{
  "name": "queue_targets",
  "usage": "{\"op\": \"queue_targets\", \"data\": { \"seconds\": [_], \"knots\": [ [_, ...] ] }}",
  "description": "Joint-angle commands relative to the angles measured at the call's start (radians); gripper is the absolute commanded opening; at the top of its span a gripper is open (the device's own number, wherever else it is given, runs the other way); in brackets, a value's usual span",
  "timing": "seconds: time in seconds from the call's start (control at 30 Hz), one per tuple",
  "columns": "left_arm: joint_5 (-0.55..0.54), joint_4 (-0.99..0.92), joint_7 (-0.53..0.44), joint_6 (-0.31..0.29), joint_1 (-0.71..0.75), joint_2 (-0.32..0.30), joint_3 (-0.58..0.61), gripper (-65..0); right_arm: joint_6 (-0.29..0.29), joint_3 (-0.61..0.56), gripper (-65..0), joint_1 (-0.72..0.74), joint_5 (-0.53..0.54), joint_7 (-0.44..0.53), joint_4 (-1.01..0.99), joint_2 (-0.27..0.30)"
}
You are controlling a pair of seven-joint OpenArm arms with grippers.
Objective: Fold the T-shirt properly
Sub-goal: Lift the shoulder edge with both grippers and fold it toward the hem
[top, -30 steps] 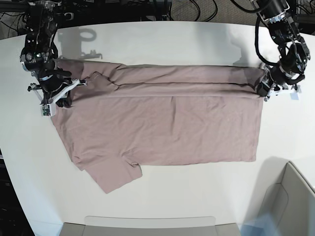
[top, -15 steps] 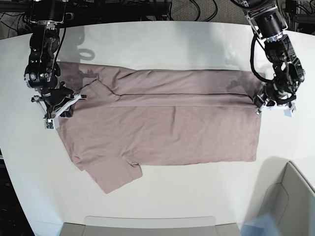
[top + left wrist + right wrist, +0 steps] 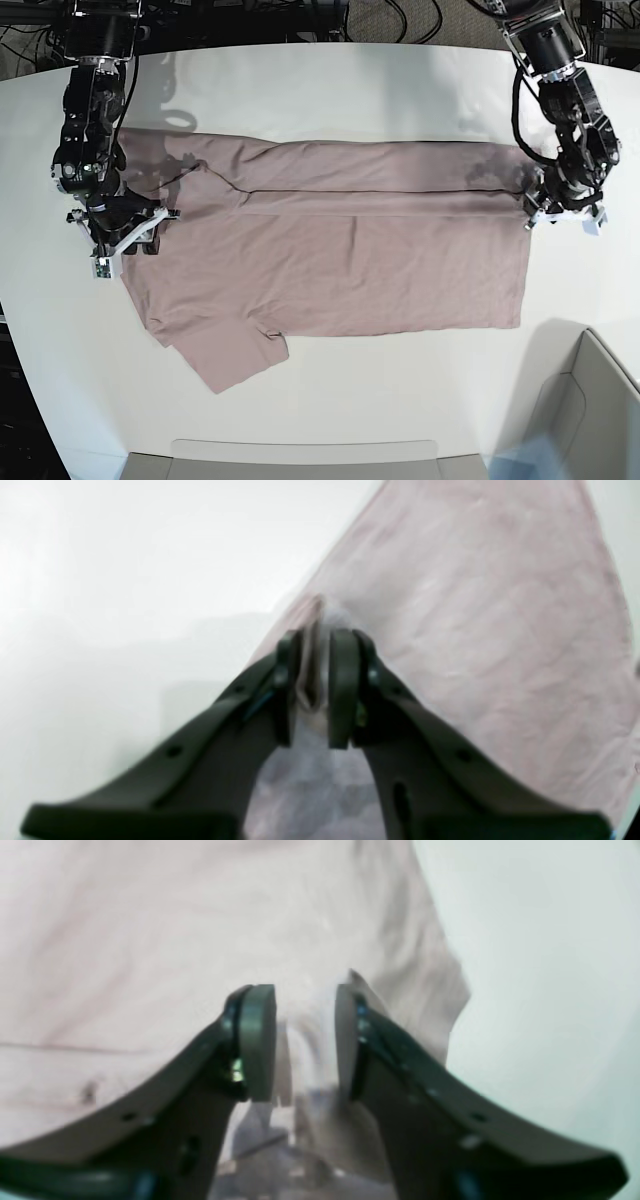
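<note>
Mauve T-shirt (image 3: 330, 240) flat on white table (image 3: 330, 90) | left gripper (image 3: 319, 645) raised at hem corner, pads narrowly parted around a fabric fold | right gripper (image 3: 305, 1005) raised at sleeve edge, pads apart

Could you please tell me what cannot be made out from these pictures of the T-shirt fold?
- T-shirt collar: base view, hidden under the folded flap.
- Left pincer grip: left wrist view, blurred; cloth between the pads, held or released unclear.
- Right pincer: base view, too small, masked by its arm.

The wrinkled dusty-pink T-shirt (image 3: 330, 250) lies flat, its far long edge folded over, one sleeve splayed near.
</note>
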Motion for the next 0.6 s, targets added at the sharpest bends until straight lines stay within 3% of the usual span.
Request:
{"op": "queue_targets", "data": {
  "seconds": [0.0, 0.2, 0.27, 0.37, 0.47, 0.57],
  "knots": [
    [-0.012, 0.047, -0.013, -0.005, -0.018, -0.018, -0.005, -53.1, -0.002, 0.031, -41.8, 0.019, 0.005, 0.027, 0.047, 0.012],
    [-0.015, 0.184, -0.015, -0.006, 0.033, -0.018, -0.006, -53.3, -0.002, 0.080, -41.9, -0.020, 0.006, 0.016, 0.151, 0.014],
    [-0.015, 0.238, -0.013, -0.008, 0.071, -0.014, 0.001, -56.7, -0.002, 0.080, -43.2, -0.072, 0.006, 0.013, 0.200, 0.017],
    [-0.012, 0.280, -0.013, -0.008, 0.119, -0.012, 0.052, -65.0, -0.002, 0.080, -51.8, -0.149, 0.006, -0.030, 0.250, 0.012],
    [-0.008, 0.280, -0.024, -0.008, 0.154, -0.017, 0.132, -65.0, -0.002, 0.080, -63.7, -0.202, 0.006, -0.041, 0.243, 0.003],
    [-0.007, 0.253, -0.024, -0.008, 0.163, -0.018, 0.210, -65.0, -0.002, 0.085, -65.0, -0.228, 0.006, -0.038, 0.204, -0.014]
  ]
}}
